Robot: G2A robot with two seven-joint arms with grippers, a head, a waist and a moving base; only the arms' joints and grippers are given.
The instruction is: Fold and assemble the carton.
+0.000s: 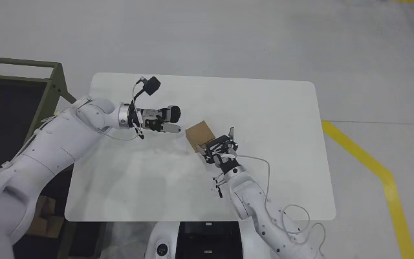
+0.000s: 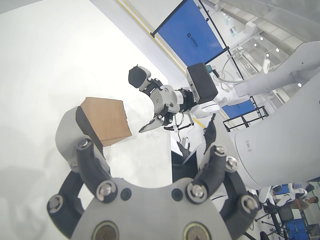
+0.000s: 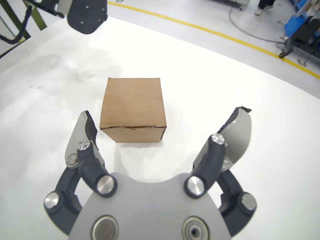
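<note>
A small brown carton [image 1: 199, 135] stands as a closed cube near the middle of the white table [image 1: 272, 110]. My left gripper [image 1: 174, 120] hovers just to its left, open, with nothing between its fingers. In the left wrist view the carton [image 2: 107, 119] sits right beside one finger pad [image 2: 86, 123]; I cannot tell whether they touch. My right gripper [image 1: 218, 149] is on the carton's near right side, open and empty. In the right wrist view the carton [image 3: 133, 111] lies just beyond the spread fingers of that gripper [image 3: 163, 113], top flaps down, with a ragged seam along its near edge.
A green metal frame [image 1: 39, 81] stands off the table's left side. A yellow floor line [image 1: 362, 155] runs past the right edge. The table's right half and front left are bare white surface.
</note>
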